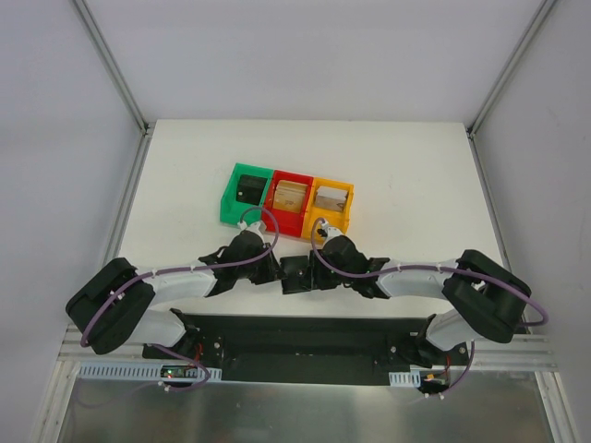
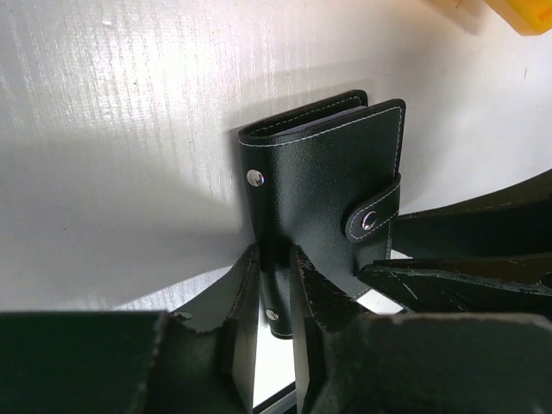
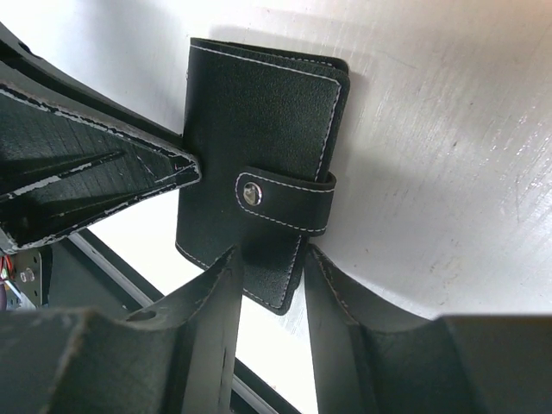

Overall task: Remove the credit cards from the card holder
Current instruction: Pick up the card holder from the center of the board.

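**Card holder pinned between both arms, strap not yet undone**

The card holder (image 1: 297, 274) sits at the near middle of the bench (image 1: 406, 175), in front of the three coloured bins (image 1: 288, 198), with an arm on either side of it. I cannot tell whether its lower edge rests on the bench or hangs just clear.

In the left wrist view, the left gripper (image 2: 276, 276) is clamped across the spine side. I read that as the anchor, so the holder cannot twist when the other side is worked.

The right gripper (image 3: 272, 276) straddles the corner just below the snap strap (image 3: 285, 200), one finger on each face. I cannot say whether it is pinching or only bracketing.

The strap is fastened and no cards show, so I judge that popping the snap comes first.
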